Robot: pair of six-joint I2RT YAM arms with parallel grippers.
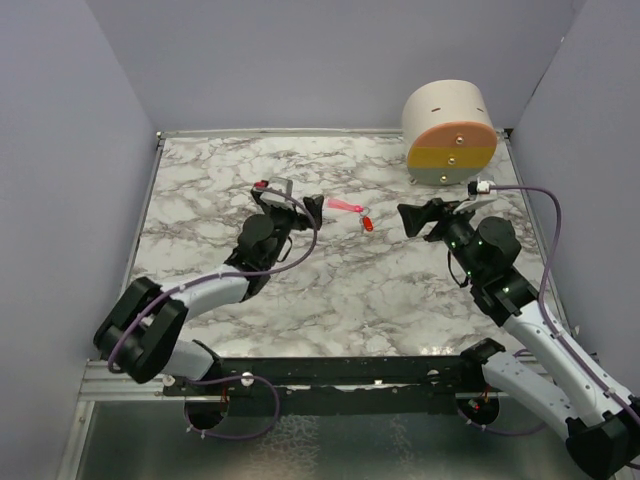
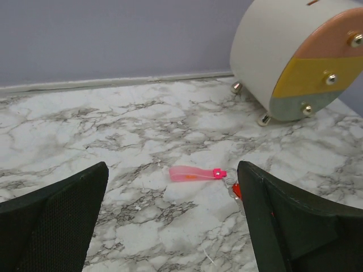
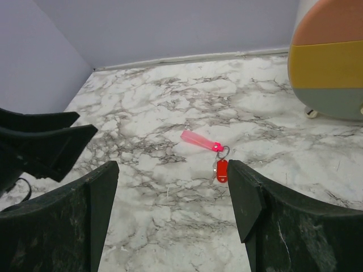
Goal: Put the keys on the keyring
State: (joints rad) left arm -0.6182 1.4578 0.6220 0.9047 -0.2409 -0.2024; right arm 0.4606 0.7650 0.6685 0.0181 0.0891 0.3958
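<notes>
Left fingers [image 2: 57, 218] and right fingers [image 3: 272, 218] are both standing spread, gripping nothing. Keyring [image 3: 201, 141] is lying on bench [image 1: 350, 290] between them, key [image 3: 221, 170] touching its ring. Both are probably light, thin and slippery, so pinching the key's red head is looking safest.

left arm [image 1: 205, 293] and right arm [image 1: 545, 345] wear white shells over black joints, trailing purple cables [image 1: 530, 188]; fingers [image 2: 51, 221] are broad black wedges.

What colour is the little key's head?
Red; the key shows best in the right wrist view.
</notes>
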